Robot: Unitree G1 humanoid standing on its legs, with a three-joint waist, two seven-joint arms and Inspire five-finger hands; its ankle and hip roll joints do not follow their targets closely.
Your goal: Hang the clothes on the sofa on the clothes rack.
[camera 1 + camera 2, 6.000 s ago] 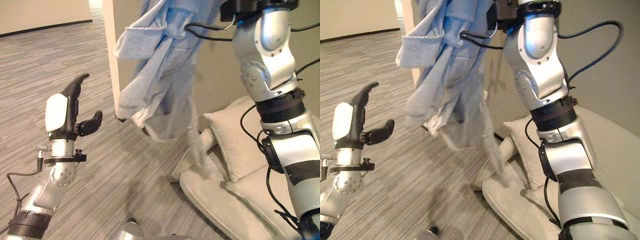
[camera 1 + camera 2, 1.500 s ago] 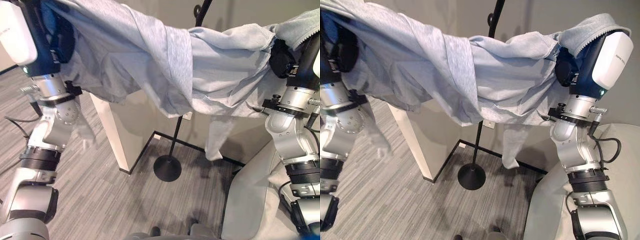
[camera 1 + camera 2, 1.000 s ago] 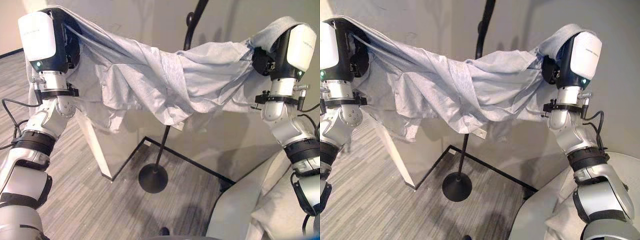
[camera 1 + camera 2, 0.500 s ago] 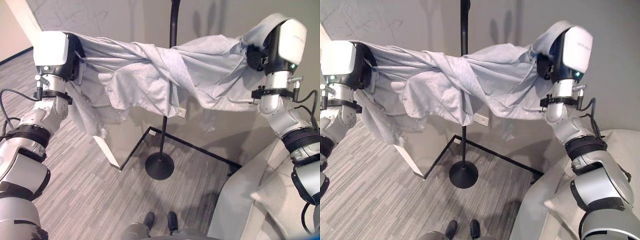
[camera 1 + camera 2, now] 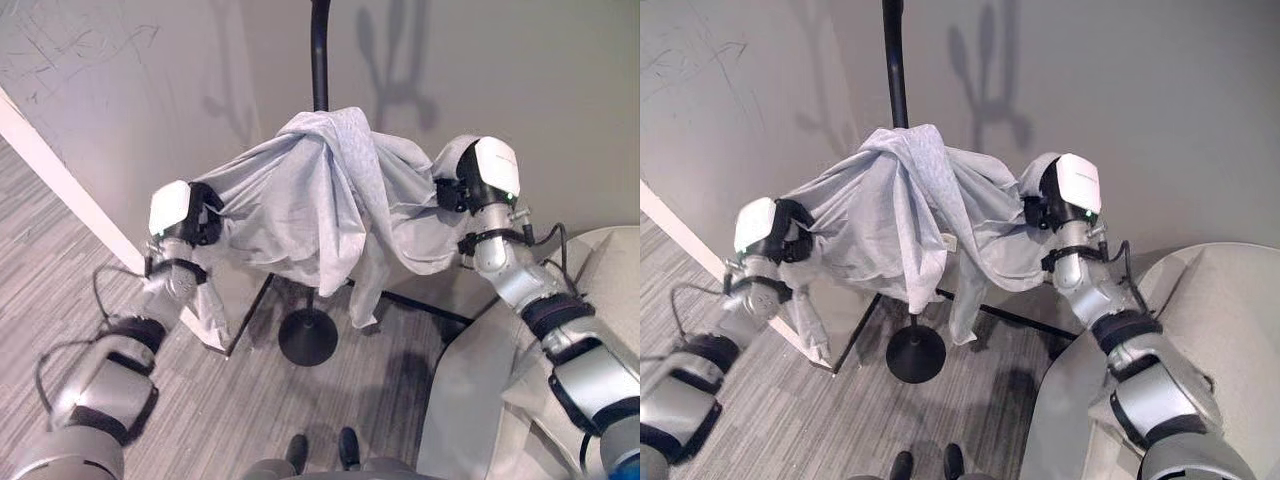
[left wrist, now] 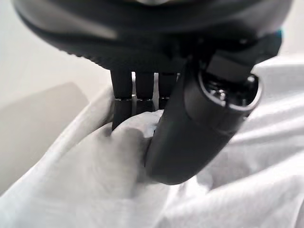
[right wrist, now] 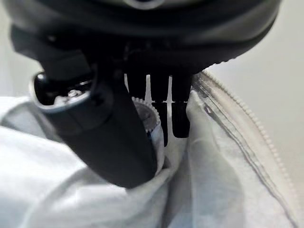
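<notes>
A pale blue-grey garment [image 5: 320, 195] hangs draped over the black clothes rack pole [image 5: 319, 55], bunched at the pole and sagging to both sides. My left hand [image 5: 190, 215] grips its left end; in the left wrist view the thumb [image 6: 190, 128] and fingers pinch a fold of the cloth [image 6: 95, 185]. At the garment's right end sits my right hand [image 5: 470, 180]. The right wrist view shows its thumb [image 7: 109, 137] and fingers clamped on a zippered edge of the fabric [image 7: 223, 156]. Both ends are lower than the pole's hanging point.
The rack's round black base [image 5: 307, 337] stands on the grey striped floor near a wall corner. A white partition edge [image 5: 70, 190] runs diagonally at the left. The light sofa [image 5: 500, 400] curves in at the lower right, close to my right arm.
Both hands have dropped lower and moved inward toward the pole. The garment, stretched flat between them before, now folds over the rack. The camera view has shifted too.
</notes>
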